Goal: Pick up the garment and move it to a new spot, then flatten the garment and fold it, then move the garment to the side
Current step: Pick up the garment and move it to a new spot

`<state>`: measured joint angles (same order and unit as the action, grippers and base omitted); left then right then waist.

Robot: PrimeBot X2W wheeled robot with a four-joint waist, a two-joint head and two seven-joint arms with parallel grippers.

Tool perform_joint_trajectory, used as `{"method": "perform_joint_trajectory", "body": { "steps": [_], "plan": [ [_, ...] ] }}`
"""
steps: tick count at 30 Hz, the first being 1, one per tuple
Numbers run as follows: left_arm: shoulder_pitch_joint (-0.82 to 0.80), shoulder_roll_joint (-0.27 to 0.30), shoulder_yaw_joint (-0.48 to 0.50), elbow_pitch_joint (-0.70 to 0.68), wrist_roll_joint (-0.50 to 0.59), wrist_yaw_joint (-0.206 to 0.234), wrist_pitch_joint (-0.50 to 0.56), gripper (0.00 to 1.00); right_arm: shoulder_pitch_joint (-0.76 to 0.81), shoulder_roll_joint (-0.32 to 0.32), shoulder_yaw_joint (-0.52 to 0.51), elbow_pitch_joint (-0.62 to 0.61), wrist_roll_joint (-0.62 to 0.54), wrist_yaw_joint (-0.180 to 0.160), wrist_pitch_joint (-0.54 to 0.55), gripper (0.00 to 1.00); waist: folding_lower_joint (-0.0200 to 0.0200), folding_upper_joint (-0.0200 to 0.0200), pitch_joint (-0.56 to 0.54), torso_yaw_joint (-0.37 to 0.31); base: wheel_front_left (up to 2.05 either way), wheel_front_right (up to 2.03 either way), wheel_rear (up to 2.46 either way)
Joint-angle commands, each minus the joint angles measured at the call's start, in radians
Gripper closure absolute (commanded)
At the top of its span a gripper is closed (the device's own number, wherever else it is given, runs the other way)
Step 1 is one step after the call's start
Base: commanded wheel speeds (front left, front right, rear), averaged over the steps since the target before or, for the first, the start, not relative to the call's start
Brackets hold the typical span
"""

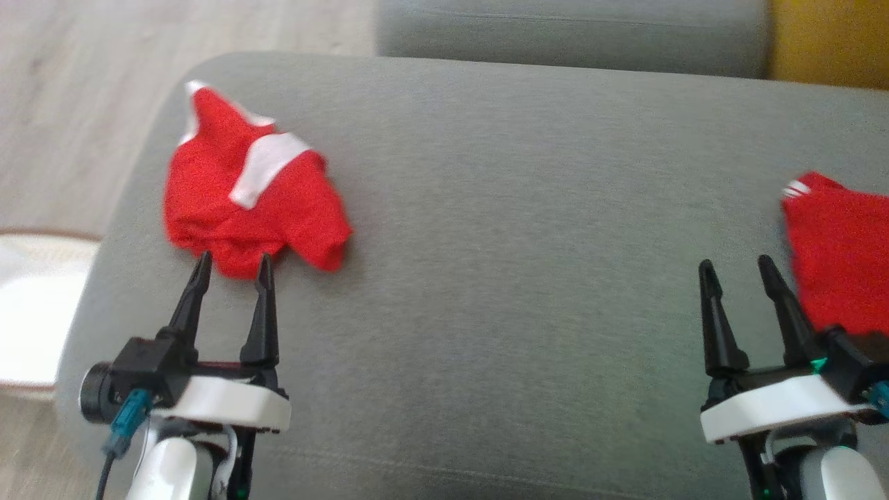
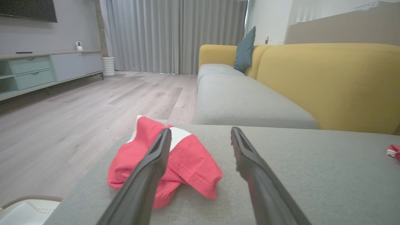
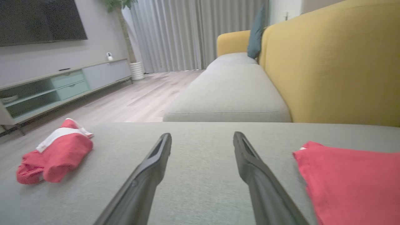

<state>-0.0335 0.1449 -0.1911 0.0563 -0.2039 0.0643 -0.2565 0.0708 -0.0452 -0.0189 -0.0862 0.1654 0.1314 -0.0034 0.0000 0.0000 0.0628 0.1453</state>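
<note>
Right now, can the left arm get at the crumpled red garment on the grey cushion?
Probably yes. The left pincer stands open, its tips right at the near edge of the crumpled red garment, with nothing between them on the grey cushion.

No lettering, label, brand, number or sign can be read. The red garment (image 1: pixel 208 201) shows only plain white bands; anything finer is too blurred to tell.
</note>
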Motion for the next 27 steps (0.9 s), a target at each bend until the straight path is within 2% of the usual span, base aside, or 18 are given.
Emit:
{"method": "perform_joint_trajectory", "body": {
  "steps": [1, 6, 12, 20, 27],
  "plan": [
    [-0.06, -0.003, 0.035, -0.027, 0.006, -0.002, -0.005, 0.0, -0.04, -0.005, 0.033, -0.051, -0.01, -0.001, 0.007, 0.0, 0.0, 0.0, 0.011, 0.088, 0.0, 0.0, 0.0],
    [-0.082, -0.029, 0.048, -0.027, 0.013, -0.011, -0.005, 0.0, -0.045, -0.005, 0.038, -0.079, -0.023, -0.001, 0.029, 0.0, 0.0, 0.0, 0.016, 0.174, 0.0, 0.0, 0.0],
    [-0.085, -0.047, 0.068, -0.018, 0.025, -0.027, -0.005, 0.0, -0.041, -0.005, 0.036, -0.092, -0.025, -0.001, 0.04, 0.0, 0.0, 0.0, 0.019, 0.225, 0.0, 0.0, 0.0],
    [-0.093, -0.063, 0.087, -0.013, 0.037, -0.048, -0.005, 0.0, -0.043, -0.005, 0.031, -0.103, -0.03, -0.001, 0.046, 0.0, 0.0, 0.0, 0.038, 0.242, 0.0, 0.0, 0.0],
    [-0.12, -0.075, 0.1, 0.002, 0.04, -0.075, -0.005, 0.0, -0.06, -0.005, 0.036, -0.114, -0.035, -0.001, 0.056, 0.0, 0.0, 0.0, 0.08, 0.23, 0.0, 0.0, 0.0]
  ]
}}
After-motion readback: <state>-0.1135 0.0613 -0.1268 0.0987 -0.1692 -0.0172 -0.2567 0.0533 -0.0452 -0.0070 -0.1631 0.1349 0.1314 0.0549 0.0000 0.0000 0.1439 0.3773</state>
